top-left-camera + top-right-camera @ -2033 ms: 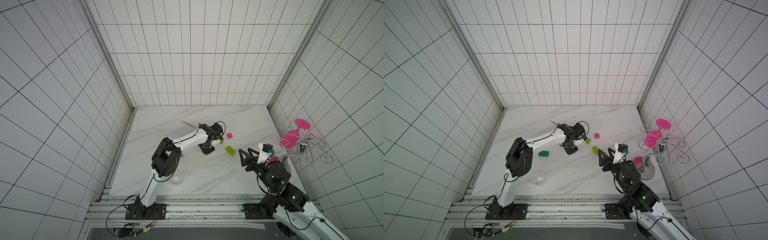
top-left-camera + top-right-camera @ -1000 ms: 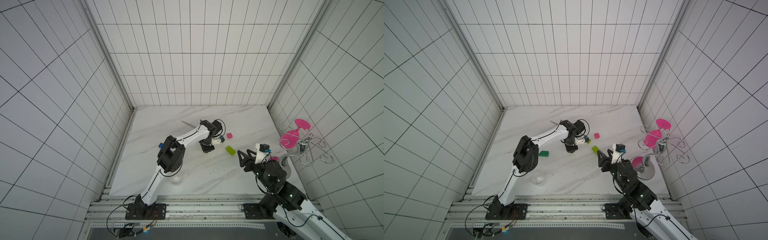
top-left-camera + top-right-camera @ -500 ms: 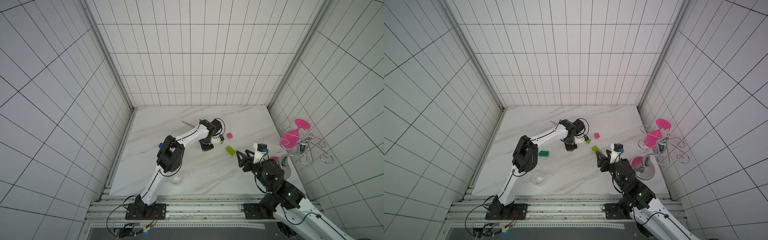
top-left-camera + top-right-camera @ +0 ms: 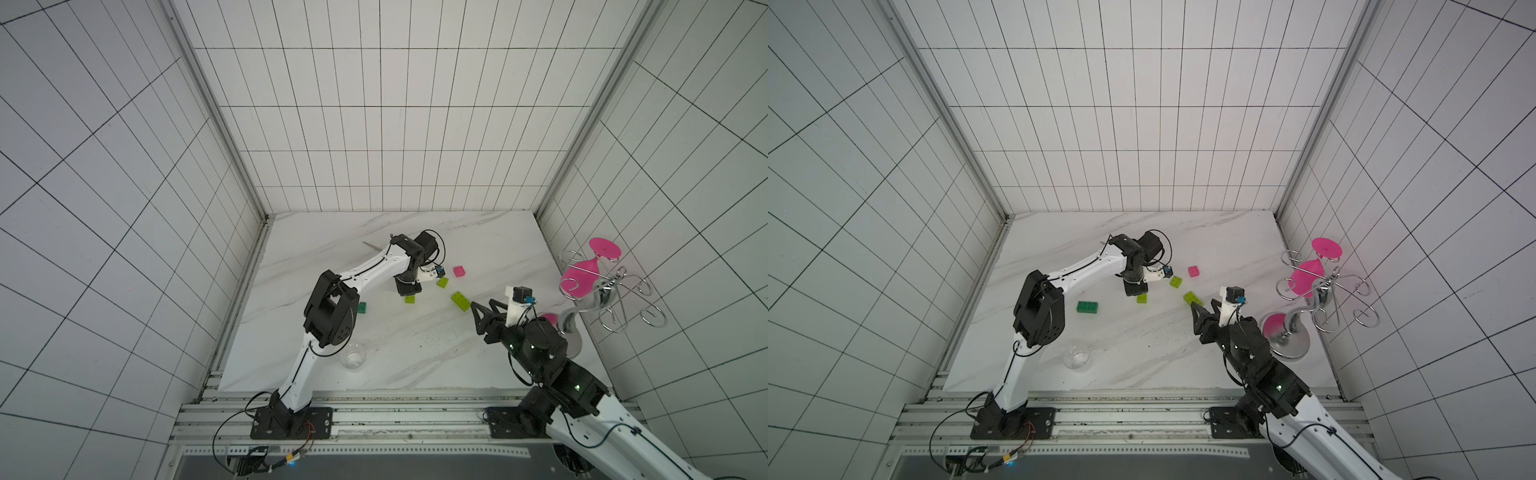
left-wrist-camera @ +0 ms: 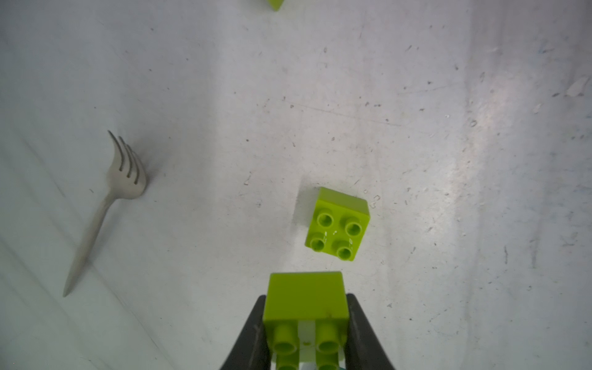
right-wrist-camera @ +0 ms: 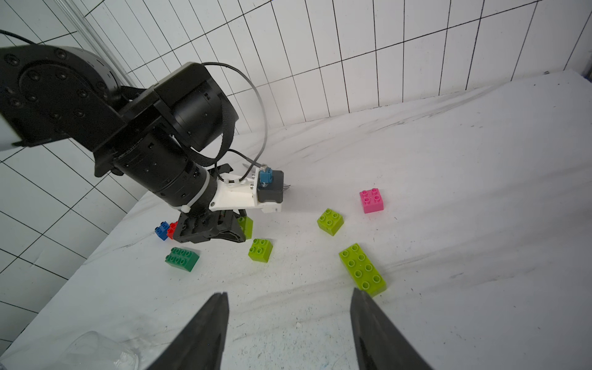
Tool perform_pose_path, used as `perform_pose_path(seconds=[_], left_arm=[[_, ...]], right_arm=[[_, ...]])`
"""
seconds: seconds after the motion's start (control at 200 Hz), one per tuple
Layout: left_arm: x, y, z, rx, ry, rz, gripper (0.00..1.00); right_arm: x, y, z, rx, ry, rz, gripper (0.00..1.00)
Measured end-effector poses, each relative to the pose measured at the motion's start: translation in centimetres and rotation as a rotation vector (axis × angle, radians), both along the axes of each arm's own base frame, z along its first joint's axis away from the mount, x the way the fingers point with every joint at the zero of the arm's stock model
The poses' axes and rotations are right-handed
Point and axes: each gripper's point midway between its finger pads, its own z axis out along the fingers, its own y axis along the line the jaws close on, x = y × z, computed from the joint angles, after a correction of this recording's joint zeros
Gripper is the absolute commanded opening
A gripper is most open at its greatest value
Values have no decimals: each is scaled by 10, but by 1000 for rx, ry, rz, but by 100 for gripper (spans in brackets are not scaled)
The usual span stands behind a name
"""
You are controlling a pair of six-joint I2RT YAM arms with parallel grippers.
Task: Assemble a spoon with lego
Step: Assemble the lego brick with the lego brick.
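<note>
surface: scuffed white marble table (image 4: 415, 345), white-tiled walls (image 4: 374, 124)
left gripper (image 5: 306, 298): clamped on lime brick (image 5: 304, 285), mid-table
right gripper (image 6: 288, 291): jaws apart, empty
loose: pink brick (image 4: 459, 271) 2 o'clock of left gripper, dark green brick (image 4: 362, 307) 8 o'clock

Silver fork (image 5: 125, 182), clear glass (image 4: 353, 358), pink glasses (image 4: 579, 279) on wire rack (image 4: 609, 291), marble table (image 4: 415, 353)

No text, label, brand, number or sign can be read on the lego bricks (image 6: 362, 269), the fork (image 5: 125, 179), the table (image 4: 415, 357) or the walls (image 4: 374, 124).
</note>
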Motion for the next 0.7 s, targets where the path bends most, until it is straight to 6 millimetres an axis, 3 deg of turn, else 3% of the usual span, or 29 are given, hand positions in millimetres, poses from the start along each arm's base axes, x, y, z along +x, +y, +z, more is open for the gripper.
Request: perform_pose_path(seconds=[0.215, 0.355, 0.7], left_arm=[[-12, -8, -9, 32, 17, -141, 17], [-12, -24, -7, 17, 16, -189, 17], [-15, -16, -9, 35, 44, -220, 17]], right_arm=[[0, 0, 0, 0, 0, 0, 64], [0, 0, 0, 0, 0, 0, 64], [0, 0, 1, 2, -2, 0, 64]])
